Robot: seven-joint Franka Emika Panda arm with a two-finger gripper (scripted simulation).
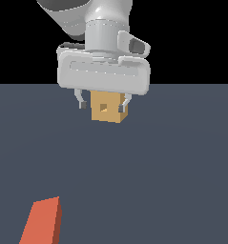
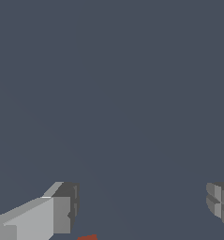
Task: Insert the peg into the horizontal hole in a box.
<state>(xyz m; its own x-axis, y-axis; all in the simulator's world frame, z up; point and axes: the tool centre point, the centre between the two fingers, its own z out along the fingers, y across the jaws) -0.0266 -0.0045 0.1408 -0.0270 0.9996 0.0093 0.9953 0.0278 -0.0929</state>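
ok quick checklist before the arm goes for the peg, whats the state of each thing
1. Gripper open: ok. Its fingers stand wide apart in the wrist view, with only bare floor and a sliver of the peg between them.
2. Gripper empty: ok, nothing is held.
3. Peg free to grasp: ok. It lies alone on the floor, near the exterior view's lower left, partly cut off by the frame.
4. Gripper lined up over the peg: not ok. The wrist view shows only a sliver of the peg at its edge.
5. Hole facing the camera and unblocked: ok in the exterior view.
6. Clearance between gripper and box: cannot tell; they overlap in the exterior view.
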